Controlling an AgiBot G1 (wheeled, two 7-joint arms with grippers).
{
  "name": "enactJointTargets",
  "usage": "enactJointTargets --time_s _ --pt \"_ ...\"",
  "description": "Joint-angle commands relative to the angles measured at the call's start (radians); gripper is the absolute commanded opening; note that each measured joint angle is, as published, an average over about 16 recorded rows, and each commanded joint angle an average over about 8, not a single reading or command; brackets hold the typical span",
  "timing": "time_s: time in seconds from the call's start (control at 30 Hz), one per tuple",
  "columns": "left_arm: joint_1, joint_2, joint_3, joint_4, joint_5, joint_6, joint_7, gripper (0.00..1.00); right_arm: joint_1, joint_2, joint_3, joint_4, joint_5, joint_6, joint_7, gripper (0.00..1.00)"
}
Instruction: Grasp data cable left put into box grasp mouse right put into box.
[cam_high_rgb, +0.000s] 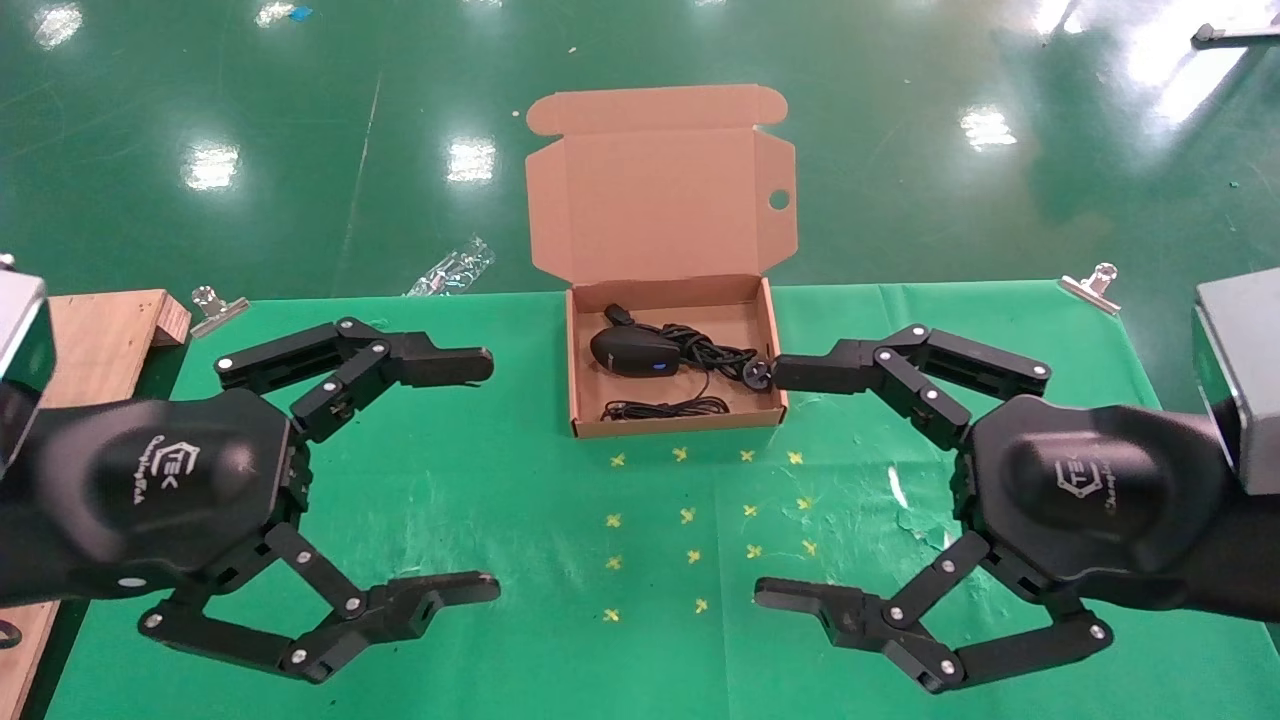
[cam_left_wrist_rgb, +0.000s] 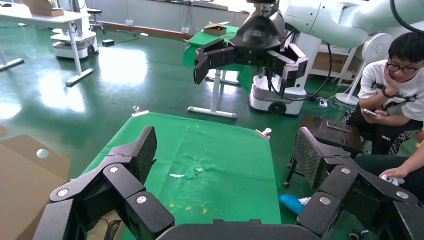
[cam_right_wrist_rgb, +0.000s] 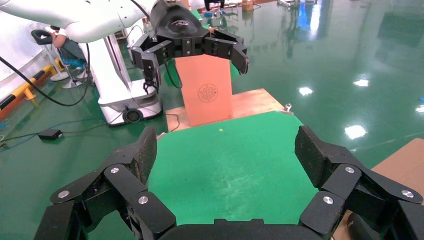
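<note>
Robotics lab / test hall, not a home or shop. Glossy green epoxy floor (cam_high_rgb: 250, 120) w/ ceiling-light reflections runs wide on all sides. The tabletop (cam_high_rgb: 500, 500) wears a green cloth held by metal binder clips (cam_high_rgb: 1092, 285) and marked w/ small yellow crosses (cam_high_rgb: 690, 510) — a staged work area. Wrist views show white robot bases on wheels (cam_left_wrist_rgb: 272, 97), floor cables (cam_right_wrist_rgb: 45, 135), other white worktables (cam_left_wrist_rgb: 45, 20) further off, and a seated person w/ glasses (cam_left_wrist_rgb: 400, 85) looking at a phone beside the rig — an operator. A wooden board (cam_high_rgb: 100, 330) sits at the left table edge.
</note>
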Motion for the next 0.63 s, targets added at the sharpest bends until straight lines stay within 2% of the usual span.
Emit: enactJointTargets --time_s 0.03,0.63 --pt "-0.002 0.002 0.003 0.001 0.007 -0.003 -0.002 1.00 0.000 0.000 0.000 0.000 -0.001 0.000 0.000 1.00" --pt "-0.007 0.007 0.011 0.003 0.028 -0.012 -0.006 1.00 0.001 -0.001 -0.001 -0.001 -0.002 0.001 0.000 1.00"
